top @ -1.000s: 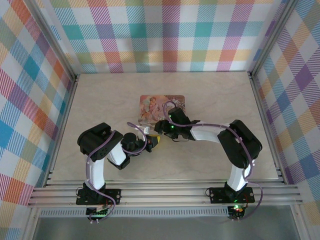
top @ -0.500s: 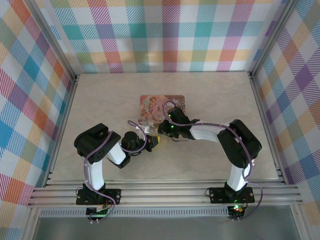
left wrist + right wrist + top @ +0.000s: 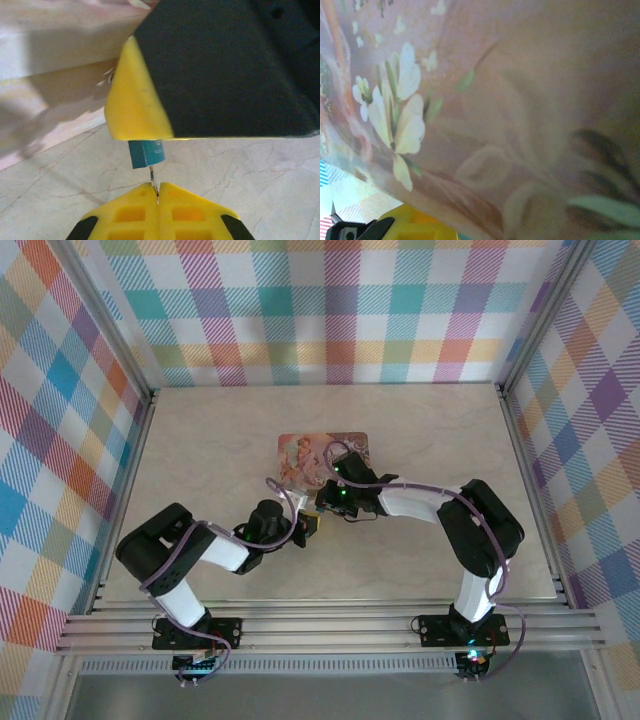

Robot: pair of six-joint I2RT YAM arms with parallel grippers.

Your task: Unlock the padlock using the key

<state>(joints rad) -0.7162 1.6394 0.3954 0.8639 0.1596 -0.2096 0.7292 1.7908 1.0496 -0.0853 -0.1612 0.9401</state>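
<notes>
Near the middle of the bench point(image 3: 200, 440), just in front of the pink tin point(image 3: 300, 450), the two arms meet tip to tip. The left end effector point(image 3: 157, 189) has its yellow fingers pressed together, and between them it pinches the key point(image 3: 152, 176), of which I see only a thin metal blade standing out of the fingertips. The blade points up to the bottom face of the padlock point(image 3: 146, 153), a small teal-blue body, and touches it there. The padlock hangs under a yellow finger point(image 3: 132, 100) of the right end effector point(image 3: 320, 508), which seems to be closed on its upper part. The shackle is hidden behind that finger, so I cannot tell if it is locked or free.

I judge the task to be in its middle part. Both things are already picked up and brought together, and the key is at the keyhole or a little inside; how deep it sits is not clear. What is left, I think, is to push the blade fully in, to turn it, and to let the shackle spring out. In the right wrist view, the flowers painted on the tin are very close to the camera.
</notes>
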